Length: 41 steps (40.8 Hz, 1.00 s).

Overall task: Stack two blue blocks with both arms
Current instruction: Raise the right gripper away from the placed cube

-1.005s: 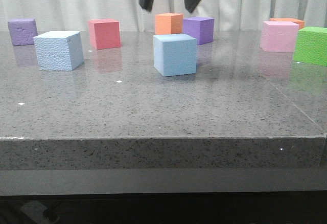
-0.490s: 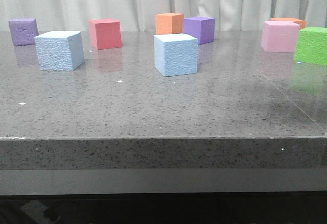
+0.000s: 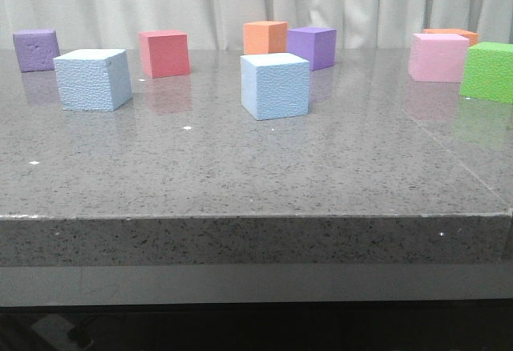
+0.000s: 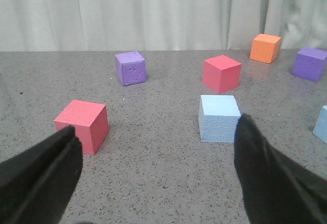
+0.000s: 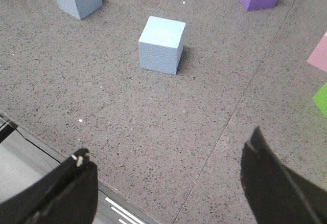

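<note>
Presently both blue blocks (image 3: 275, 86) (image 3: 92, 78) are seen resting apart on the worktop (image 3: 240, 167), and with the left pincer (image 4: 158, 175) and right pincer (image 5: 171, 185) spread wide and empty, each should be centred squarely over one block before being closed.

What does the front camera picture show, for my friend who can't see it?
Two pale blue blocks sit apart on a grey speckled table, one at the left and one near the middle, not stacked. Behind them are a red cube, an orange cube and two purple cubes; pink and green cubes sit at the right. No robot arm shows.
</note>
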Each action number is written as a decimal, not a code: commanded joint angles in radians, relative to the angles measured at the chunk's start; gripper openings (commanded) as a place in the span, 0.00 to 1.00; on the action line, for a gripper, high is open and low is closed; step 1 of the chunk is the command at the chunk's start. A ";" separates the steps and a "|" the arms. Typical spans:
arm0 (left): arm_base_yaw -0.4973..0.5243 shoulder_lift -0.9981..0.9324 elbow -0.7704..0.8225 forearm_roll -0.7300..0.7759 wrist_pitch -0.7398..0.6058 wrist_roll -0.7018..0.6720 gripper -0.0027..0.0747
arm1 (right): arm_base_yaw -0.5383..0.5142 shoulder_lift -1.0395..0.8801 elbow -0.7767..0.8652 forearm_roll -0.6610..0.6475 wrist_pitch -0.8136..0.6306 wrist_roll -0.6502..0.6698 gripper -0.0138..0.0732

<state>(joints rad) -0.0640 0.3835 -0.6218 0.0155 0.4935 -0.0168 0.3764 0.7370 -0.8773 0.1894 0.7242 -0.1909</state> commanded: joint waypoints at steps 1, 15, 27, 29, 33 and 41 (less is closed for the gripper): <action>0.000 0.016 -0.028 0.000 -0.083 -0.002 0.80 | -0.006 -0.030 -0.017 0.013 -0.081 -0.013 0.83; 0.000 0.016 -0.028 0.000 -0.083 -0.002 0.80 | -0.006 -0.031 -0.017 0.013 -0.074 -0.013 0.83; 0.000 0.016 -0.028 -0.033 -0.173 -0.002 0.80 | -0.006 -0.031 -0.017 0.013 -0.074 -0.013 0.83; 0.000 0.016 -0.028 -0.046 -0.195 -0.002 0.80 | -0.006 -0.031 -0.017 0.013 -0.074 -0.013 0.83; 0.000 0.016 -0.028 -0.053 -0.225 -0.002 0.80 | -0.006 -0.031 -0.017 0.013 -0.074 -0.013 0.83; 0.000 0.054 -0.098 -0.053 -0.207 -0.002 0.80 | -0.006 -0.031 -0.017 0.013 -0.074 -0.013 0.83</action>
<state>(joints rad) -0.0640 0.4001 -0.6479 -0.0264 0.3584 -0.0168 0.3764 0.7111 -0.8683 0.1894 0.7199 -0.1966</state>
